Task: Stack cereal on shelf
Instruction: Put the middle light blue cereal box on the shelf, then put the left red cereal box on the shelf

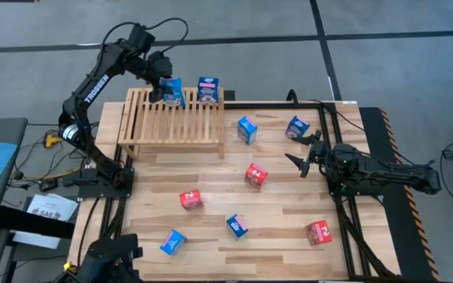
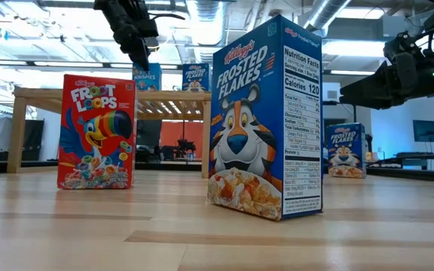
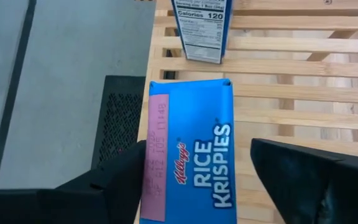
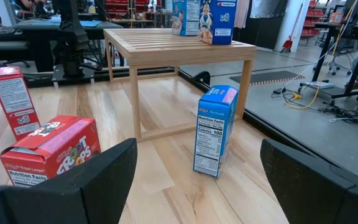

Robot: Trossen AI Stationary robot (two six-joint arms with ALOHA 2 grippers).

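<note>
The light-wood slatted shelf [image 1: 175,118] stands at the table's far left. Two blue cereal boxes stand upright on its far edge: a Rice Krispies box [image 1: 171,91] [image 3: 191,149] and a second one [image 1: 208,89]. My left gripper [image 1: 162,86] [image 3: 197,144] is open and reaches down over the Rice Krispies box, a finger on either side of its top. Several more blue and red boxes stand or lie on the plank table. My right gripper [image 1: 299,151] [image 4: 197,146] is open and empty, low over the table's right side, facing a blue box [image 4: 216,130]. My left gripper comes from above at the Rice Krispies box's top face [image 3: 194,124]. One finger [image 3: 123,180] lies at the box's edge; the other finger [image 3: 303,177] stands off it by a visible gap. Whether it touches the box, I cannot tell. The box stands upright on the slats.
On the table are blue boxes [image 1: 247,130] [image 1: 297,126] [image 1: 237,226] [image 1: 173,241] and red boxes [image 1: 255,175] [image 1: 190,199] [image 1: 318,232]. A Froot Loops box [image 2: 96,132] and a Frosted Flakes box [image 2: 266,124] stand near the table's near edge. Most slats are bare.
</note>
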